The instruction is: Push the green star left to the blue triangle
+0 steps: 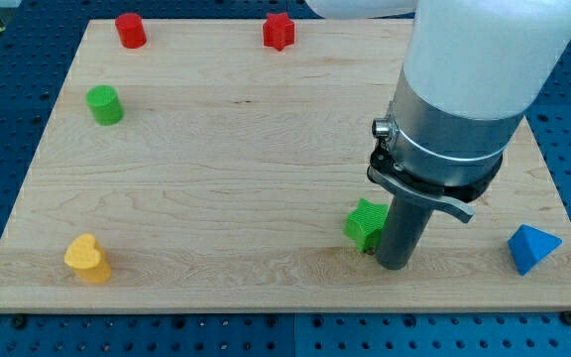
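Camera view: my tip [396,266] touches green star [365,224].

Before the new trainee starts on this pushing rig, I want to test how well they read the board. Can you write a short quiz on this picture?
1. True or false: my tip stands at the view's right of the green star-shaped block, close against it.
2. Which block lies nearest the wooden board's bottom-right corner? A) red cylinder block B) blue triangular block C) yellow heart-shaped block
3. Fill in: the green cylinder block lies directly below the red ____ in the view, not the red star-shaped block.

Key: 1 true; 2 B; 3 cylinder.
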Tool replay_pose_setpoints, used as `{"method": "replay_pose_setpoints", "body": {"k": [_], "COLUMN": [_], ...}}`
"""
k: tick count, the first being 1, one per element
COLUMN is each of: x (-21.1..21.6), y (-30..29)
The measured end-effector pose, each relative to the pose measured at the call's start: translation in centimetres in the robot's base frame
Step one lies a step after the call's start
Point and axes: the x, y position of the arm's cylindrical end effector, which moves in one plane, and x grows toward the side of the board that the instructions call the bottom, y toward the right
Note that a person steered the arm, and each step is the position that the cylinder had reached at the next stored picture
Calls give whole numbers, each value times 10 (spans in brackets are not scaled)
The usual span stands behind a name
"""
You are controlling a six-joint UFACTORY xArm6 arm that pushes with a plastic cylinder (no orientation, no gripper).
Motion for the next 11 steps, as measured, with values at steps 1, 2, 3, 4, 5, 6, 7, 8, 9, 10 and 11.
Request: {"method": "replay_pose_setpoints", "body": {"k": [1, 2, 3, 4, 5, 6, 7, 8, 9, 10, 11], "x": [22, 24, -17, -70, -68, -47, -47, -47, -39, -35, -35], "y": [-17, -53, -92, -98, -97, -77, -67, -63, -42, -19, 6]}}
